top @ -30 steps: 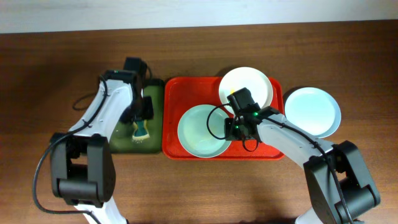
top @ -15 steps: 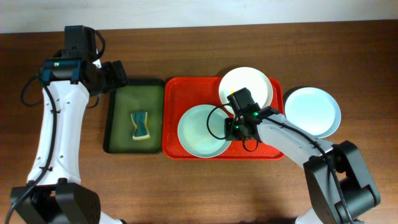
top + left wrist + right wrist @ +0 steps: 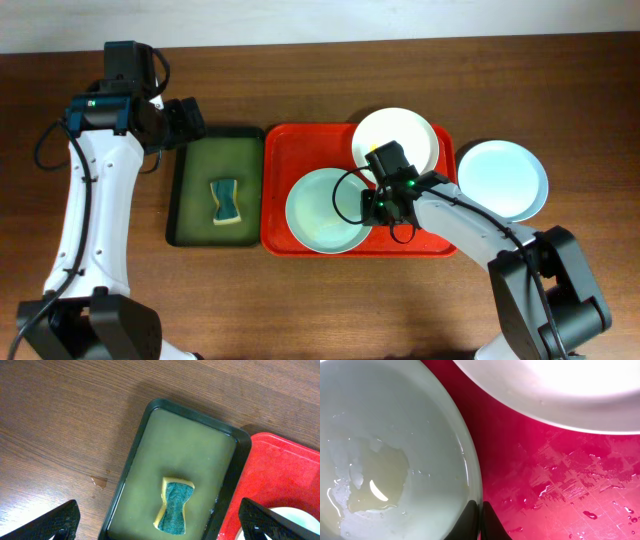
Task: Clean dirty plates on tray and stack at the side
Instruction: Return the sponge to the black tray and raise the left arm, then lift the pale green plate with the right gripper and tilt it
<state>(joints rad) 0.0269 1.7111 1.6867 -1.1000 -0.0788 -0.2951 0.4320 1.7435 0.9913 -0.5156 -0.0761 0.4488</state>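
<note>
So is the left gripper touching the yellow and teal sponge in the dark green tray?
Apart. In the left wrist view the sponge lies in the green tray, clear of both fingers of the open left gripper.

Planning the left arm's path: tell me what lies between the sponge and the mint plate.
Between sponge and mint plate, overhead shows nothing loose: only floor and rim of the green tray, then rim and bare floor of the red tray.

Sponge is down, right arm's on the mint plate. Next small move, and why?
Probably: right gripper opens and lets go of the mint plate, leaving it in the red tray. Sponge lies in the green tray, left gripper open and clear, right jaws seem pinched on the rim.
</note>
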